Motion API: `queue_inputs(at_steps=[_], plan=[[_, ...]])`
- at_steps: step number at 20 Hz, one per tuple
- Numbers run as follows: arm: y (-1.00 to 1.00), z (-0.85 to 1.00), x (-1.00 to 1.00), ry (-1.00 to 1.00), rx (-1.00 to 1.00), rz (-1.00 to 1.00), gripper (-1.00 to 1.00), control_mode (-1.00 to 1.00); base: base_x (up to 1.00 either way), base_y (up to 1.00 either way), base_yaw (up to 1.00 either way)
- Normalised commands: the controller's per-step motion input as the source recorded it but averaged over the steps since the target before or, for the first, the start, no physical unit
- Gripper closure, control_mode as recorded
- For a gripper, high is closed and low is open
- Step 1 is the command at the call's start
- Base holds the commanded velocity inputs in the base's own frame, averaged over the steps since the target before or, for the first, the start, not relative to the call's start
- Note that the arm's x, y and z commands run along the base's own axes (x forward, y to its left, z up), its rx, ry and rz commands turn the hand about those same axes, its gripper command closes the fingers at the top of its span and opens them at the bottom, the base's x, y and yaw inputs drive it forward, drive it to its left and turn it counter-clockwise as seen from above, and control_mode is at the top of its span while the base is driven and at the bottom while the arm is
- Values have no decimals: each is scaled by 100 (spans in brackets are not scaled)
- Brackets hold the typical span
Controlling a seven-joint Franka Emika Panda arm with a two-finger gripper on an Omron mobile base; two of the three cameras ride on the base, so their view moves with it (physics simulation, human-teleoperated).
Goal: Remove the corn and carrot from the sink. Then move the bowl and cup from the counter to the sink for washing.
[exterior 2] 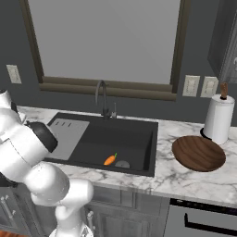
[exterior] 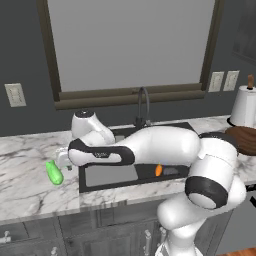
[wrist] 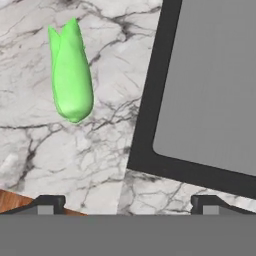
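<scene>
A: How do the jaws stand?

B: Wide apart, with nothing between them. In the hand view the gripper [wrist: 125, 202] shows two small dark tips at the bottom, and under them is bare marble and the corner of the sink's black rim.

A: Where is the gripper in the room?

B: Over the counter [exterior: 30, 180], by the left end of the sink [exterior: 107, 186]. The arm reaches across the basin from the right in the left base view.

A: And the corn?

B: The corn [wrist: 71, 75] lies flat on the marble, out of the sink, just to the left of its rim. In the left base view the same corn [exterior: 54, 172] sits near the gripper, apart from it.

A: The carrot?

B: The carrot [exterior 2: 110, 159] is down in the black basin, next to the round drain [exterior 2: 122, 164], green top pointing up and back. It shows under the arm as well [exterior: 158, 170].

A: The bowl?

B: The wooden bowl [exterior 2: 198, 153] rests on the counter right of the sink, just in front of a paper towel roll [exterior 2: 217, 118]. I cannot make out the cup.

A: Anything else near the sink?

B: A dark curved faucet [exterior 2: 100, 97] behind the basin, and a grey drainboard [wrist: 215, 85] at its left end.
</scene>
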Motion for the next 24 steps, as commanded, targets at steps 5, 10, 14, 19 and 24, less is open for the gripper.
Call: queue_inputs(at_steps=[5, 10, 14, 19, 24], plan=[[-61, 20, -24, 0, 0, -2, -100, -100, 0, 0, 0], [-59, 16, -20, 0, 0, -2, -100, -100, 0, 0, 0], [-56, 11, -12, 0, 0, -1, -100, -100, 0, 0, 0], [-53, 8, -6, 0, 0, 0, -100, -100, 0, 0, 0], [-54, 9, -5, 0, 0, -1, -100, -100, 0, 0, 0]])
